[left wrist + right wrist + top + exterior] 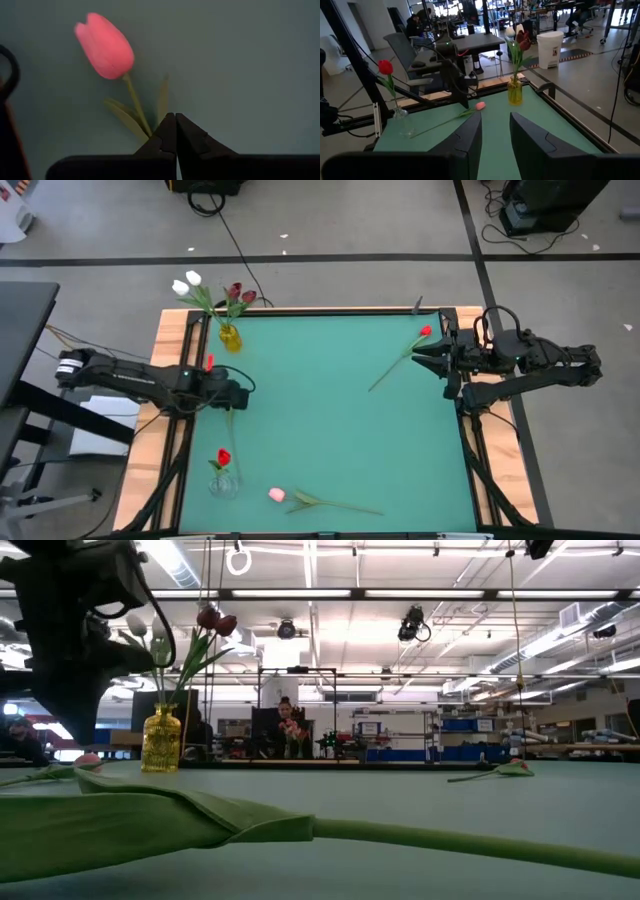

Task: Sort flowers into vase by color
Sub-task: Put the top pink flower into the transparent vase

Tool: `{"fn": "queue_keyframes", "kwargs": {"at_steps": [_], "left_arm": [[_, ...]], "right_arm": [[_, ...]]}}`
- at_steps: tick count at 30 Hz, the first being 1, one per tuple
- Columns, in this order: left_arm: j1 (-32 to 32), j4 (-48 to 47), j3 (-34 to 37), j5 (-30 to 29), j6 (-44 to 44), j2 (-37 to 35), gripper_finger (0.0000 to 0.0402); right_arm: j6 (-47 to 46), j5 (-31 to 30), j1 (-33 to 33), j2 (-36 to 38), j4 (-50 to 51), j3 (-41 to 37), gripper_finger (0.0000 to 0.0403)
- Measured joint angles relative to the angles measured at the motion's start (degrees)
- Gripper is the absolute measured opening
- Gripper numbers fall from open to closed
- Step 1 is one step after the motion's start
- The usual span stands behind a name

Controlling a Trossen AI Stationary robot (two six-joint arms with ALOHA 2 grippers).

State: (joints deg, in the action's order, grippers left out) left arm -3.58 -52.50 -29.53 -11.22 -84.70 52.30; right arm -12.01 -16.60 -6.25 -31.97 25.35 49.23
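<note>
Evidently the pink tulip [106, 47] is the flower under the left gripper. It lies on the green mat [330, 420] toward the left side. Its bud points away past the fingertips, and its thin stem runs back beneath them. The right wrist view shows the rest of the stem trailing toward the clear vase [224, 483], which holds a red tulip [223, 456].

The left gripper [175, 120] is pinched tight, its two tips meeting above the stem just behind the leaves. The stem disappears behind the tips, so whether they have any hold on it remains a guess, but the flower is still on the mat.

The coming move probably turns on the stem's long axis. The cut end lies on the clear vase's side, near it, and the yellow vase [230, 338] stands farther off at the far edge.

The right gripper [425, 361] waits at the right edge with its fingers parted and empty, well away from this flower. The carry therefore belongs to the left arm.
</note>
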Motion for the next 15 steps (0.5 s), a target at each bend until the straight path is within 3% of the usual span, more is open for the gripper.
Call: {"fn": "queue_keyframes", "kwargs": {"at_steps": [10,15], "left_arm": [[1.93,-1.74,-0.22,6.68,-2.06,2.76,0.0007],[1.93,-1.85,-0.19,7.02,-2.47,2.85,0.0060]], "right_arm": [[0.00,0.02,-0.01,0.00,0.00,0.00,0.0110],[0.00,0.02,0.00,0.00,0.01,0.00,0.0110]]}}
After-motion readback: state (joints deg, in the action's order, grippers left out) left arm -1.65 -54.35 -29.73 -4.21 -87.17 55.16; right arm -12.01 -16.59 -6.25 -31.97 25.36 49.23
